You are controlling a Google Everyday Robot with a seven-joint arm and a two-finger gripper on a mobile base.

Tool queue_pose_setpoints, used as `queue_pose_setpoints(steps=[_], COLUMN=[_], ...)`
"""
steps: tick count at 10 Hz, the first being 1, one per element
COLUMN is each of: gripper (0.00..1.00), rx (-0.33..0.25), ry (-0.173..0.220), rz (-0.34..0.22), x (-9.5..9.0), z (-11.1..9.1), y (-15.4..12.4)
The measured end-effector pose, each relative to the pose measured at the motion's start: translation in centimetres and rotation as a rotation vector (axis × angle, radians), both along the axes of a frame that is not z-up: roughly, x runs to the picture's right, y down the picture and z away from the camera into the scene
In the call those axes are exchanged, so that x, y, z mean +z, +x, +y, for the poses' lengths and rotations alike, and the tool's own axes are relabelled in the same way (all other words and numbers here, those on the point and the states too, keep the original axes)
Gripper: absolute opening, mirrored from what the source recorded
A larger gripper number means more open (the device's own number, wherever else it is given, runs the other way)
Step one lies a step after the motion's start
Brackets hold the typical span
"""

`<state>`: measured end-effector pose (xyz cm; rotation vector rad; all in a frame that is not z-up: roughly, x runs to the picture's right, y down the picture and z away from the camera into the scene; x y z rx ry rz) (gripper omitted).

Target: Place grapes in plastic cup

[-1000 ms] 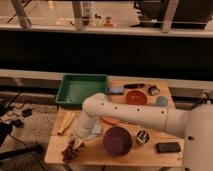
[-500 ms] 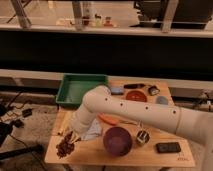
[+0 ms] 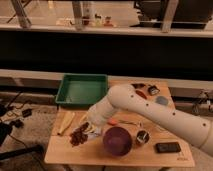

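— Where are the grapes (image 3: 77, 136) at this moment?

— At the front left part of the bench (image 3: 65, 152), a dark reddish bunch right at the tip of the gripper (image 3: 86, 130). The white arm (image 3: 150, 110) reaches down and leftward across the bench to them.

— And the gripper itself?

— Closed, and as far as I can judge closed on the grapes (the bunch sits directly against its tip, though I cannot tell whether it hangs free of the wood or rests on it).

— So which step is this?

— The pick-up, I'd say: grasp made, carrying not yet done. No grapes are in any cup.

— What lies around them?

— The purple bowl (image 3: 118, 141) is just to the right, near the front edge. Beside the bowl stands a small round container (image 3: 142, 137). The green tray (image 3: 82, 90) is at the back left.

— Is that container the plastic cup?

— I cannot tell; it is the likeliest candidate I see. The next move calls for a carry to the right, passing over or behind the bowl without clipping it, and a release only once the bunch hangs squarely over the cup's mouth.
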<state>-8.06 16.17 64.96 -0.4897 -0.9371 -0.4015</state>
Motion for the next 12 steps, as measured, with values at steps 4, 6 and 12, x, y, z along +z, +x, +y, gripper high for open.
queue_pose_setpoints(steps=[4,6,12], gripper=[0.19,0.19,0.19], rx=[0.074,0.073,0.089], ry=[0.023,0.023,0.032], rz=[0.021,0.020,0.026], x=[-1.0,-1.0,-1.1], z=[-2.2,-2.1,-2.4], y=[3.3,3.2,3.4])
